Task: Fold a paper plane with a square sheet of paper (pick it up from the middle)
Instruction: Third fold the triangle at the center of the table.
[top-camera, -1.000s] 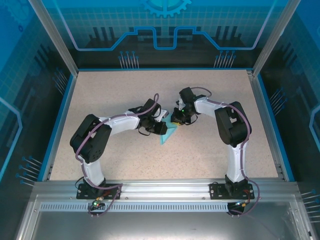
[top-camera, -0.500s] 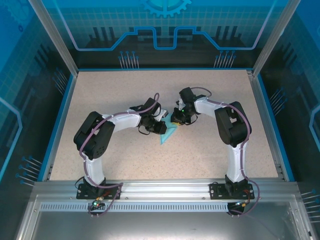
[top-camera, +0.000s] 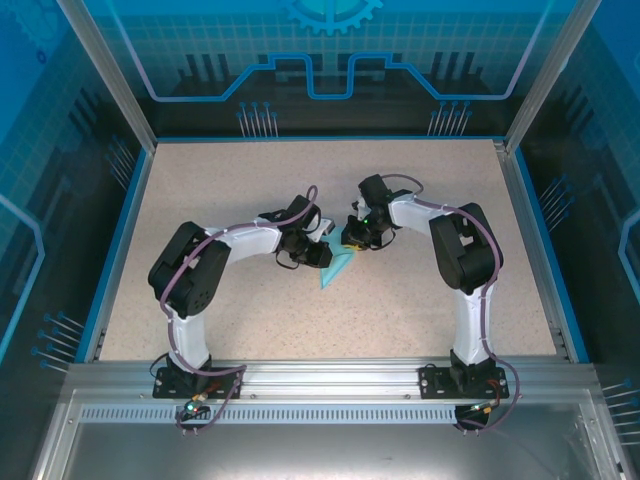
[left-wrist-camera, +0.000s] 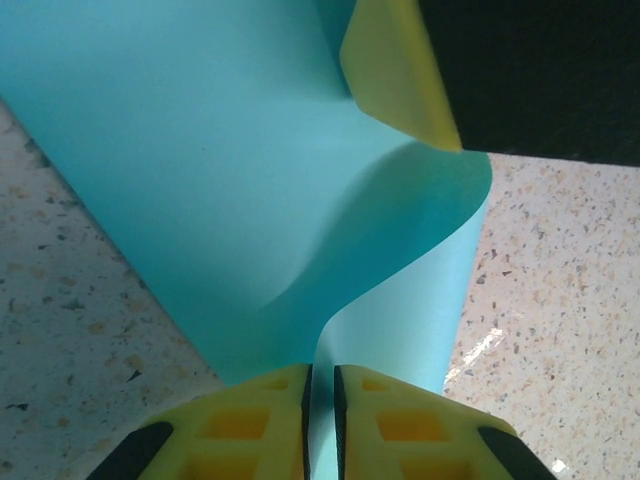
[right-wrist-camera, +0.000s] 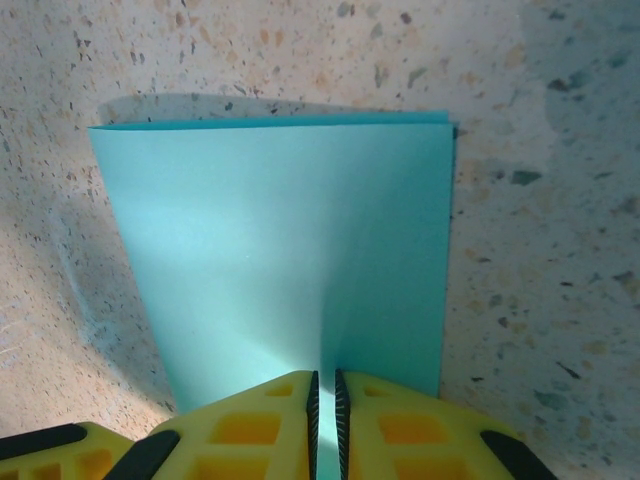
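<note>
From the top camera I see the sheet of paper (top-camera: 334, 266) near the middle of the bench (top-camera: 200, 190). It is a small light-cyan angular shape with its point toward the near edge. The left end effector (top-camera: 322, 252) and the right end effector (top-camera: 351, 240) meet at its far end.

In the left wrist camera the sheet of paper (left-wrist-camera: 200, 150) is plain light cyan and bends in a smooth wave above the speckled bench. The left end effector (left-wrist-camera: 320, 390) is narrow, and its yellow fingers pinch the near edge of the sheet. A yellow finger (left-wrist-camera: 395, 70) of the right end effector is at the upper right, against the sheet.

In the right wrist camera the sheet of paper (right-wrist-camera: 290, 250) looks like a folded rectangle, and two layers show at its far edge. It lies low over the bench (right-wrist-camera: 530, 300). The right end effector (right-wrist-camera: 325, 395) is also narrow and holds the near edge between its fingers.
</note>
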